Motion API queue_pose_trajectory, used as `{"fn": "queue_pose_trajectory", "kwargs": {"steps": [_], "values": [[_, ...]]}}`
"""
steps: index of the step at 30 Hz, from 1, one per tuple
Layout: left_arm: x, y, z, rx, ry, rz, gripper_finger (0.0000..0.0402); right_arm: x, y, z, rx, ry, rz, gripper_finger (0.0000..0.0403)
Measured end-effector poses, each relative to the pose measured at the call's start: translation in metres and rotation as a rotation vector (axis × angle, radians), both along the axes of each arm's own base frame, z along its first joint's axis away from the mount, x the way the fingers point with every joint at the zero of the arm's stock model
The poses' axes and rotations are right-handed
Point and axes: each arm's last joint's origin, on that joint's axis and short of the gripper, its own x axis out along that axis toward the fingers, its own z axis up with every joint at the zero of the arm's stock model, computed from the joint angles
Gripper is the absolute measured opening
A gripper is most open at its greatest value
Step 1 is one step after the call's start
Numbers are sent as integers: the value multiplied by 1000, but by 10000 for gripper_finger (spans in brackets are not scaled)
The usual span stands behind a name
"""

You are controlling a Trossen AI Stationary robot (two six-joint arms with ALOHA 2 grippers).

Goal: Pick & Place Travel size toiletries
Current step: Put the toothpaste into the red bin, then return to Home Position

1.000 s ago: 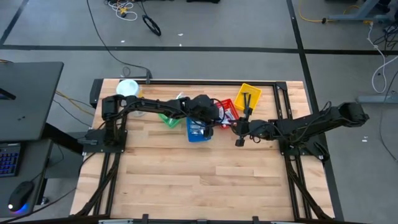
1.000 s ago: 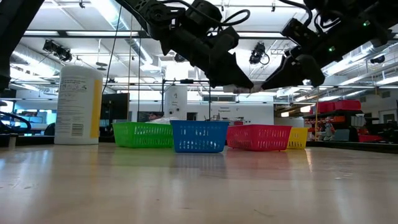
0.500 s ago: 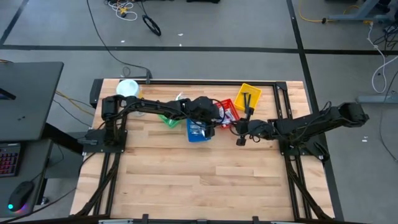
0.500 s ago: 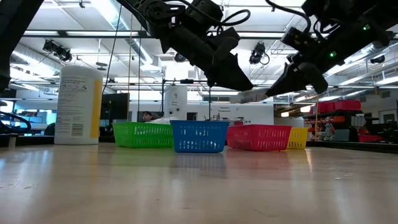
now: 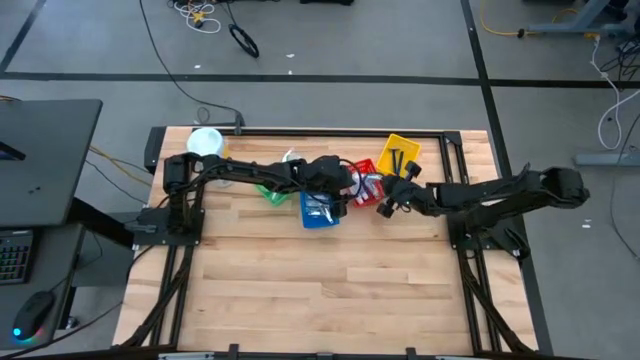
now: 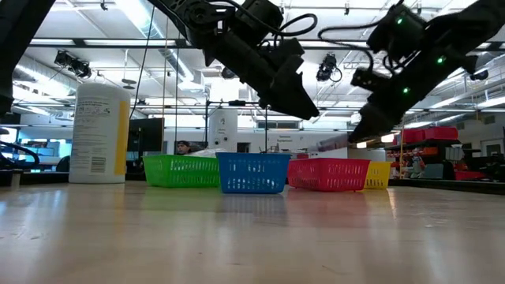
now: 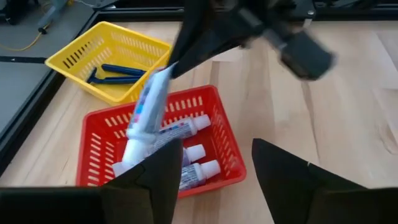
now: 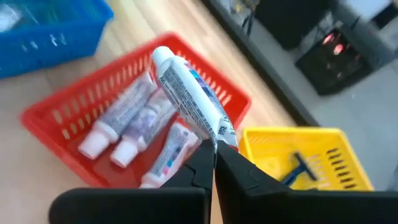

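My right gripper (image 8: 214, 146) is shut on a white toothpaste tube (image 8: 189, 93) and holds it just above the red basket (image 5: 365, 180). Three similar tubes (image 8: 134, 127) lie on that basket's floor. My left gripper (image 7: 214, 146) hangs open beside it, over the red basket's left side, with nothing between its fingers. In the low view the tube (image 6: 331, 144) sticks out from my right gripper (image 6: 357, 139) toward my left gripper (image 6: 309, 110). Dark blue razors (image 7: 121, 71) lie in the yellow basket (image 5: 398, 152). My right gripper pinches the tube's flat crimped end (image 8: 217, 133) between its two fingers. The fingers slant down from the table's right side, and the tube runs on beyond them in their line. The cap end (image 8: 160, 57) points down at the red basket, clear of its rim.
The blue basket (image 5: 318, 210) and green basket (image 5: 270, 192) stand left of the red one, in a row with the yellow one at the right. A big white canister (image 6: 99, 134) stands at the table's far left corner. Bare wood lies toward the near edge.
My right gripper has shut on the tube and my left gripper has opened and let it go. My right gripper has then carried the tube toward the far edge, over the red basket, and tipped it downward. My left arm has stayed in place.
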Motion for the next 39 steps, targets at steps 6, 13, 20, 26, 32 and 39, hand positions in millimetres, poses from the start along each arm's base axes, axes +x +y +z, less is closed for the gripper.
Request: {"fn": "queue_pose_trajectory", "kwargs": {"steps": [6, 13, 20, 26, 32, 39], "values": [[0, 0, 0, -14, -2, 9, 204, 5, -10, -16, 65, 60, 1, 13], [0, 0, 0, -18, -4, 12, 204, 13, -9, -14, 88, -8, 67, 44], [0, -1, 0, -24, -5, 14, 200, 14, -9, -12, 89, -32, 65, 110], [-12, -5, 9, -109, 60, -5, 199, 21, -8, -1, 152, -196, 89, 141], [-41, -13, 46, -154, 116, 16, 199, 29, 5, 29, 382, -352, 407, 142], [-87, -29, 100, 13, 110, 171, 198, 15, 18, 64, 441, -488, 595, 142]]}}
